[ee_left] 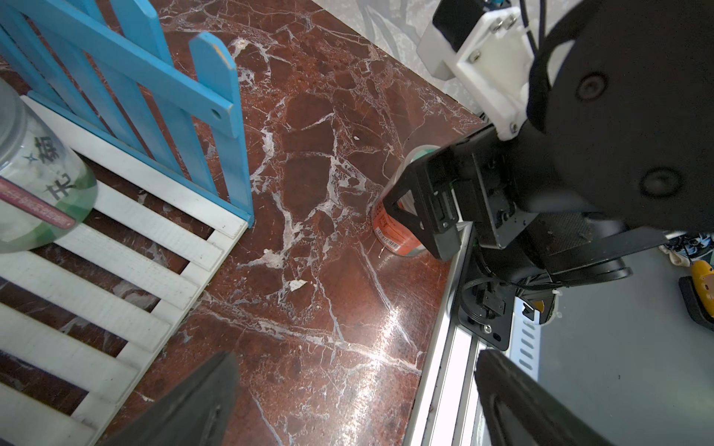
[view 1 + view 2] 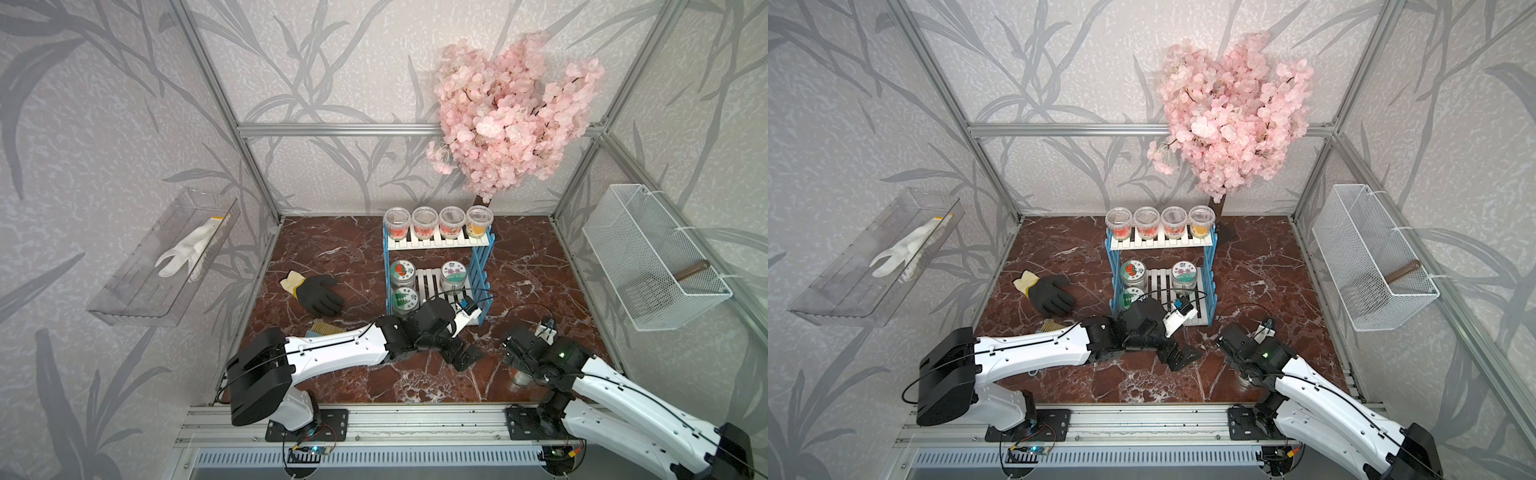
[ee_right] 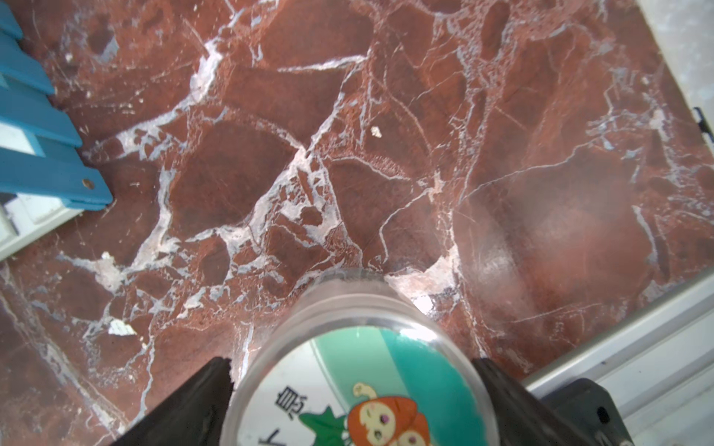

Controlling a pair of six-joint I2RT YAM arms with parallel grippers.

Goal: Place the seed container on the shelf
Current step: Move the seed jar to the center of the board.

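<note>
The seed container [image 3: 359, 386] is a clear jar with a green and white lid showing an orange cartoon; it stands on the marble floor [image 3: 386, 154] near the front right. My right gripper [image 3: 351, 362] reaches down over it, open, with one black finger on each side of it, close to its wall. From above the arm hides most of the jar [image 2: 519, 379]. The shelf [image 2: 482, 270], blue-framed with white slats, stands at the back middle and holds several jars. My left gripper [image 2: 461, 357] hangs open and holds nothing in front of the shelf, above bare floor [image 1: 328, 270].
A black glove [image 2: 318, 293] and a small brush [image 2: 322, 328] lie left of the shelf. A clear wall tray [image 2: 162, 266] holds a white glove. A wire-mesh basket [image 2: 652, 257] hangs on the right wall. A pink blossom tree [image 2: 511, 112] stands behind the shelf.
</note>
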